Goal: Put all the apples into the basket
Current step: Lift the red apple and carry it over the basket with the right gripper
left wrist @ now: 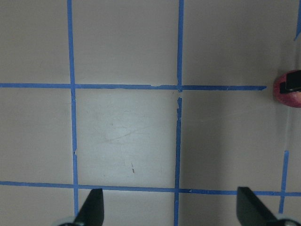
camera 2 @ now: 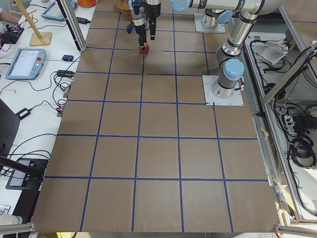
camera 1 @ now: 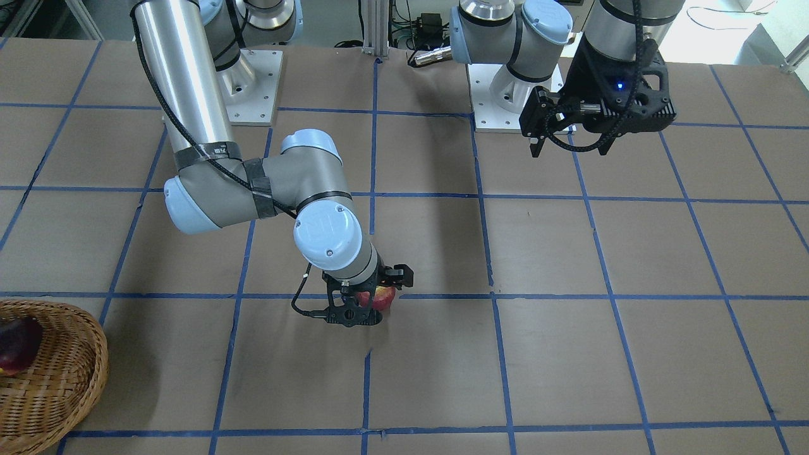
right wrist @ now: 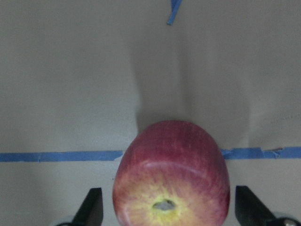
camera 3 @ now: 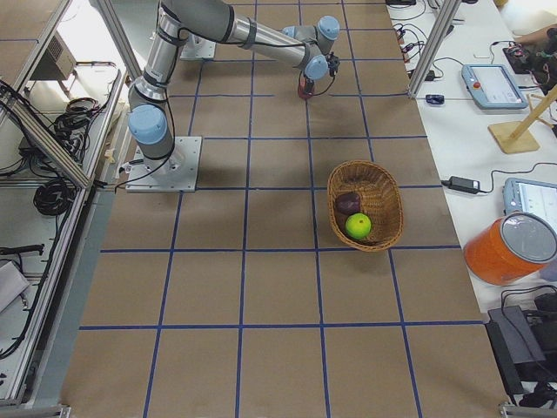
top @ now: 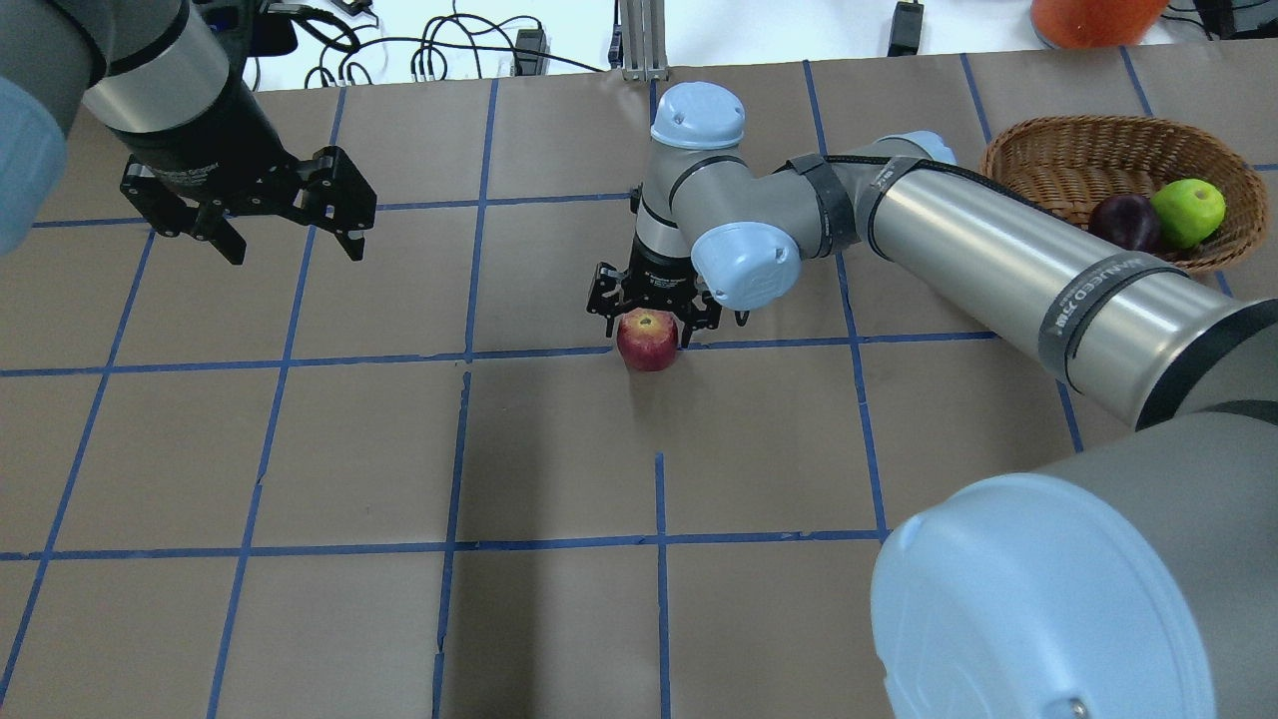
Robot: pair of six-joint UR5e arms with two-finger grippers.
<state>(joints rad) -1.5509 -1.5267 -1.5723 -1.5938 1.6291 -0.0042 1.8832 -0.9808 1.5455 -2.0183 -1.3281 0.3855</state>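
Observation:
The red apple with a yellowish patch [top: 648, 342] stands on the table near a blue tape line. My right gripper [top: 649, 330] is lowered around it, open, with a finger on each side and a gap to each in the right wrist view [right wrist: 171, 174]. The wicker basket [top: 1058, 135] sits at the far right and holds the lime green apple [top: 1188, 212] and the maroon apple [top: 1125, 222]. My left gripper [top: 295, 250] is open and empty, hanging well above the table at the left. The red apple also shows at the right edge of the left wrist view [left wrist: 289, 89].
An orange container [top: 1093, 15] stands beyond the table's far edge behind the basket. The two arm bases [camera 1: 253, 82] are bolted at the robot's side. Brown paper with a blue tape grid covers the table. A side table with tablets stands along its far edge.

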